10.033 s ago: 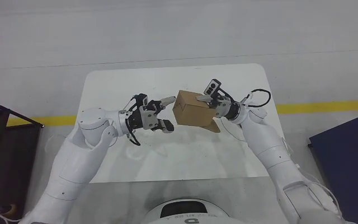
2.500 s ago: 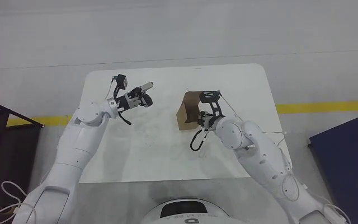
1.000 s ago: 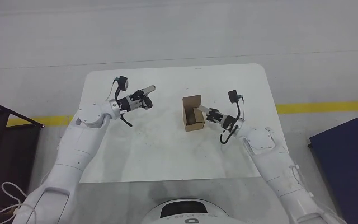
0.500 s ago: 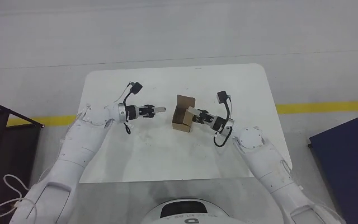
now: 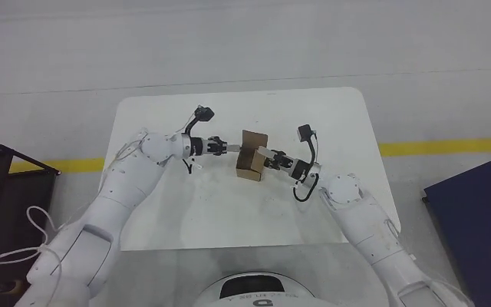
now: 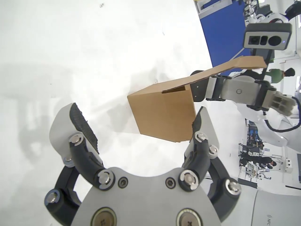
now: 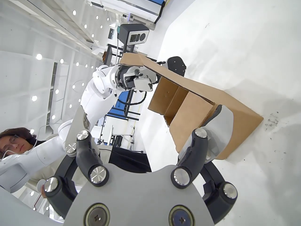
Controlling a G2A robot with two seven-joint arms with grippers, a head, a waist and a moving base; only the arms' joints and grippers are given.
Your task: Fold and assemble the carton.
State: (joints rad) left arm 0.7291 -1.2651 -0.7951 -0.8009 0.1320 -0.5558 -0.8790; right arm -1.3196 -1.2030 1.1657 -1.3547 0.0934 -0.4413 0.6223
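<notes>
A small brown carton [image 5: 249, 153] stands upright in the middle of the white table [image 5: 192, 207], one long flap [image 6: 235, 65] sticking out past its open mouth. My left gripper [image 5: 224, 146] is open right at the carton's closed side [image 6: 164, 114], one fingertip [image 6: 198, 119] near a lower corner. On the opposite side, my right gripper [image 5: 268, 160] faces a side wall. It is open [image 7: 150, 116], with one finger [image 7: 219, 125] against the outside of a carton wall and the other well apart.
The table edge runs well behind the carton. A black rack [image 5: 15, 192] stands on the floor at the left, a dark blue object [image 5: 460, 215] at the right, and a yellow floor line [image 5: 437, 146] passes behind the table.
The left arm has swung in from the table's left and brought its open gripper up to the carton. The right gripper shifted the carton leftwards earlier, then kept still.
</notes>
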